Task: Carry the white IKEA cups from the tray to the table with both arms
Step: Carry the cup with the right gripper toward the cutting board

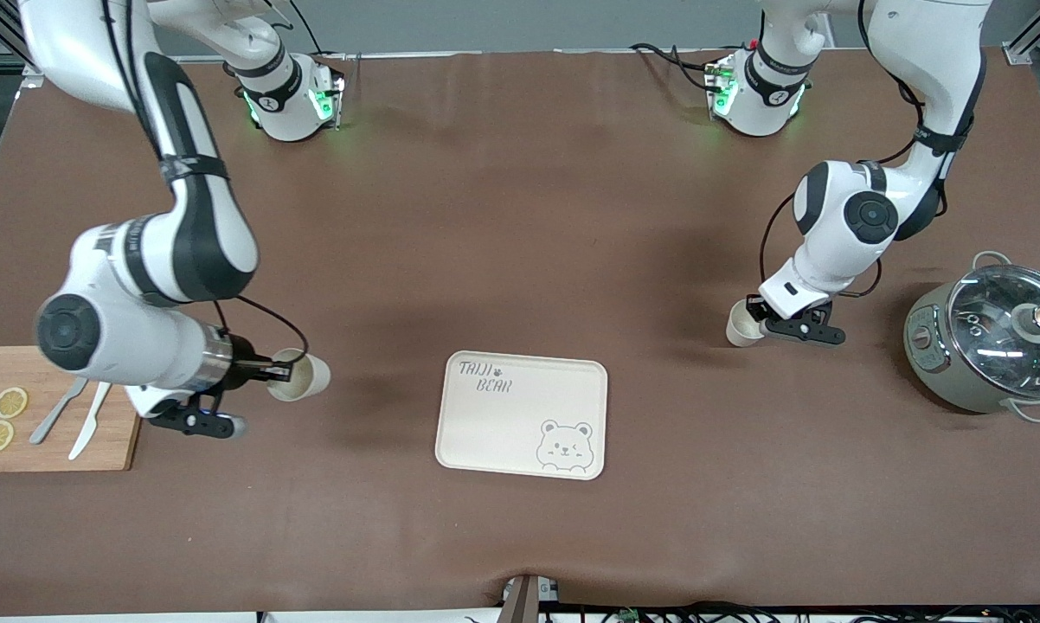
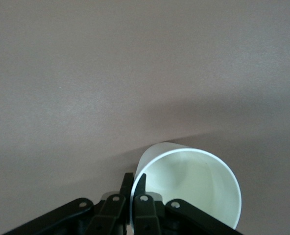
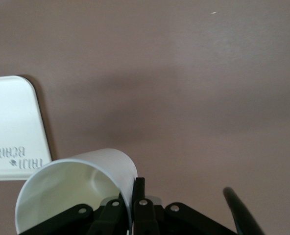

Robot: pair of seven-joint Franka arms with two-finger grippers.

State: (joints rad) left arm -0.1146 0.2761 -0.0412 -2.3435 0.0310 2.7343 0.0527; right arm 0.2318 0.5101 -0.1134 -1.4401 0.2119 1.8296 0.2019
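Note:
My right gripper (image 1: 282, 374) is shut on the rim wall of one white IKEA cup (image 1: 302, 377), one finger inside and one outside. The cup lies tipped on its side over the bare brown mat, toward the right arm's end of the cream bear tray (image 1: 520, 414). In the right wrist view the cup (image 3: 71, 188) shows its cream inside at the gripper (image 3: 132, 188), with the tray's corner (image 3: 12, 127) beside it. My left gripper (image 1: 758, 325) is shut the same way on a second cup (image 1: 741, 326), also tilted, over the mat toward the left arm's end. The left wrist view shows that cup (image 2: 194, 188) at the gripper (image 2: 133, 183).
A wooden board (image 1: 105, 450) with two lemon slices (image 1: 3, 419) and two knives (image 1: 89, 421) lies at the right arm's end. A grey-green pot with a glass lid (image 1: 991, 342) stands at the left arm's end.

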